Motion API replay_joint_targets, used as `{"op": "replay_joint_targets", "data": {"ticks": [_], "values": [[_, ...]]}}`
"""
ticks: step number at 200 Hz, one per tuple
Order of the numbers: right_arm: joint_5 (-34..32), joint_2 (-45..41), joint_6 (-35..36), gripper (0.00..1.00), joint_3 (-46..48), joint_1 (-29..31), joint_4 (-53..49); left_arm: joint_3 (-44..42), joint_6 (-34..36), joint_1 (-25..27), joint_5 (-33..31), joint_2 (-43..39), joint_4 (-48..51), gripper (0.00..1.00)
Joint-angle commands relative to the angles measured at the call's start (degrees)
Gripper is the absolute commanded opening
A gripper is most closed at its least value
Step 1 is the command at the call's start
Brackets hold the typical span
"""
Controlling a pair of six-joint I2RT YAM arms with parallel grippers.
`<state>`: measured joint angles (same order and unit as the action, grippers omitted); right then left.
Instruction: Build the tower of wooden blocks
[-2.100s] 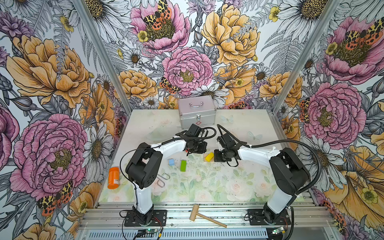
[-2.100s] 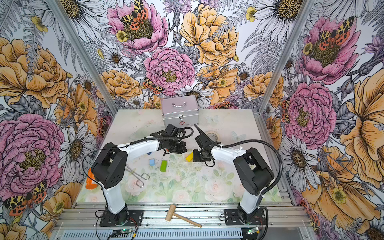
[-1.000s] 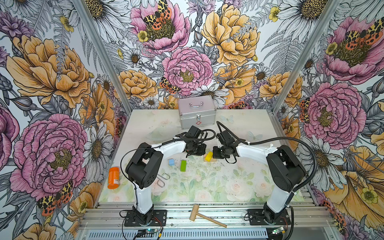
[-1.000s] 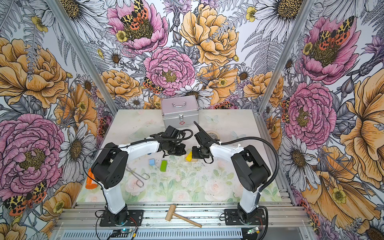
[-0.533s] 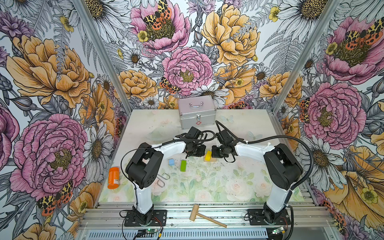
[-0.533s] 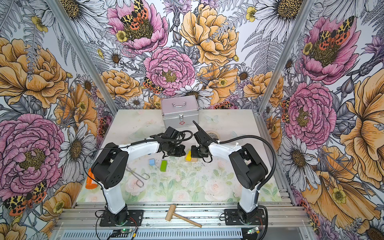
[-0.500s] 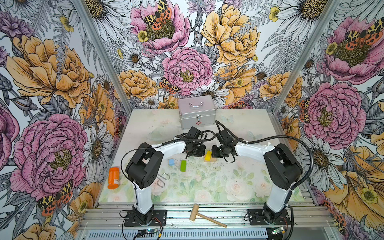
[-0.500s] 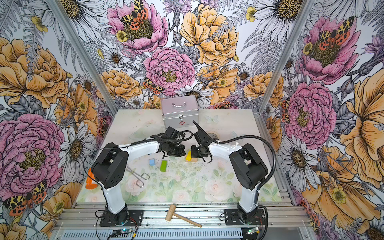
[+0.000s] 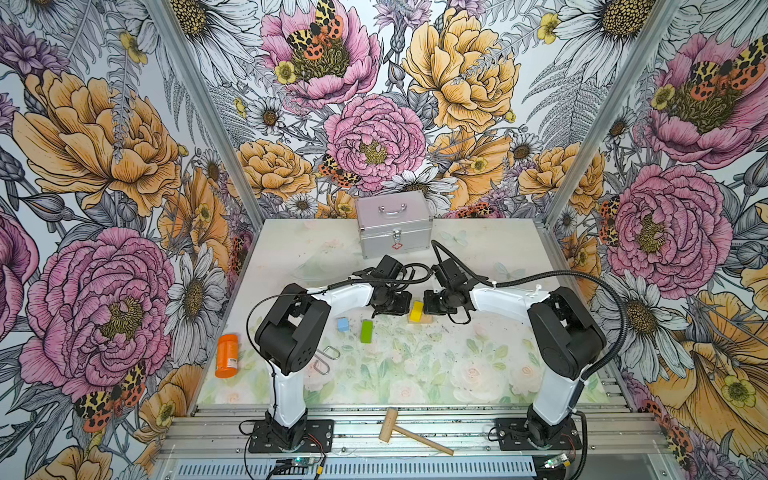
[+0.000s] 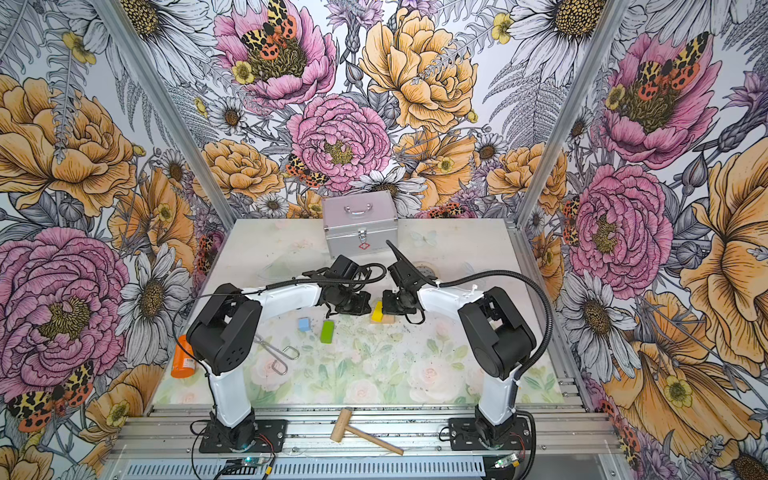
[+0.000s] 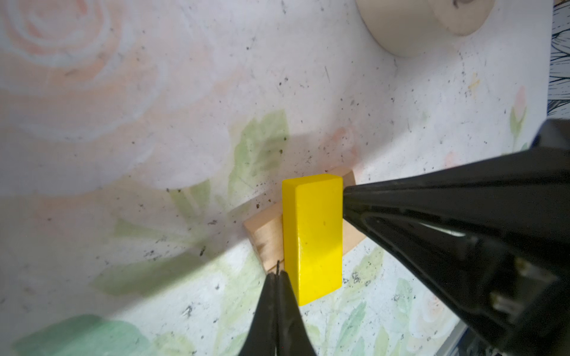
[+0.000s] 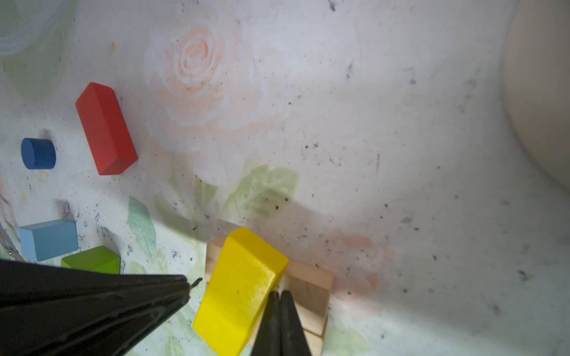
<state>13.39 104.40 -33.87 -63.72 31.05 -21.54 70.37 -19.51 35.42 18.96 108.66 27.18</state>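
Note:
A yellow bar (image 9: 416, 311) lies slanted across two tan bars (image 9: 425, 319) mid-table, seen in both top views. My left gripper (image 11: 278, 272) is shut, its tip against one long side of the yellow bar (image 11: 313, 237). My right gripper (image 12: 279, 294) is shut too, its tip over the tan bars (image 12: 308, 286) and against the yellow bar's opposite side (image 12: 240, 289). Neither holds anything. The red bar (image 12: 105, 128) and dark blue cylinder (image 12: 38, 153) lie flat on the table, hidden in the top views. The light blue cube (image 9: 342, 324) and green bar (image 9: 366, 331) rest left of the stack.
A silver metal case (image 9: 394, 226) stands at the back. A wooden mallet (image 9: 411, 430) lies on the front rail. An orange bottle (image 9: 227, 355) and wire tongs (image 9: 326, 359) lie at the left. A pale round object (image 11: 422, 24) sits behind the stack.
My right gripper has moved only a little, its tip against the yellow bar. The left gripper has barely moved. Both stayed shut.

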Motion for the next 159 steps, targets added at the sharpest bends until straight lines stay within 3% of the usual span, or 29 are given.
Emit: {"op": "replay_joint_targets", "data": {"ticks": [1, 159], "values": [[0.57, 1.23, -0.29, 0.00, -1.72, -0.24, 0.92, -0.58, 0.35, 0.65, 0.90, 0.06, -0.06, 0.02], [2.14, 1.71, -0.81, 0.00, -2.08, -0.10, 1.67, -1.64, -0.11, 1.93, 1.23, -0.03, -0.04, 0.02]]}}
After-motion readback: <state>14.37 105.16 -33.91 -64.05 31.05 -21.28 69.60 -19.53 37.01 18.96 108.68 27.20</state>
